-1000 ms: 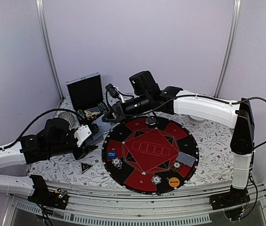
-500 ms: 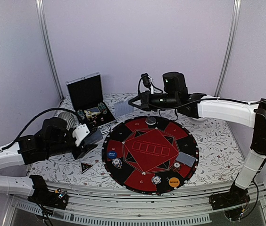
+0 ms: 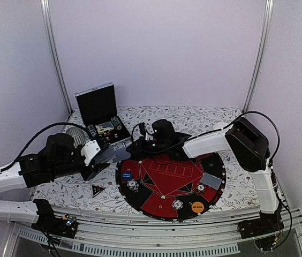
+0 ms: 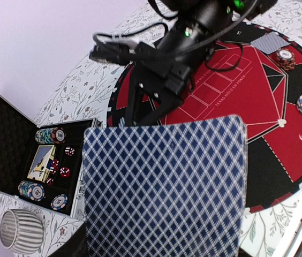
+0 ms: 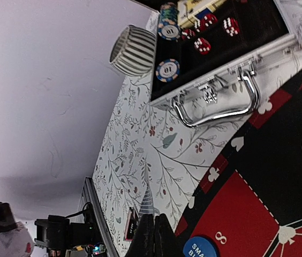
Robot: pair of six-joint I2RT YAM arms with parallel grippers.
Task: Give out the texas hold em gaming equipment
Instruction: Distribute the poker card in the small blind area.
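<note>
Two arms meet at the far-left rim of the round red-and-black felt mat (image 3: 167, 176). From its base at the near right, the right arm goes up to a high black elbow. Its white forearm then stretches left, low across the far part of the mat. The right gripper (image 3: 136, 146) points left at the rim with its fingers pressed together and a thin card between them.

The left arm lies low along the left side of the floral cloth (image 3: 236, 187). The left gripper (image 3: 102, 159) is clamped on blue diamond-backed playing cards (image 4: 164, 187), held out just left of the mat — one card or a stack, I cannot tell. In the left wrist view these cards fill the near half and hide that gripper's own fingers. From above, the right arm covers the mat's far edge.

On the mat lie a round blue blind button (image 3: 127, 175), a round orange blind button (image 3: 197, 206), three striped poker chips (image 3: 133, 185) and more grey-backed cards (image 3: 211, 180). A small black triangular marker (image 3: 98, 189) sits on the cloth at the near left. The open silver-edged black case (image 3: 97, 104) stands at the far left — it holds striped poker chips, red dice and a picture card or box.
</note>
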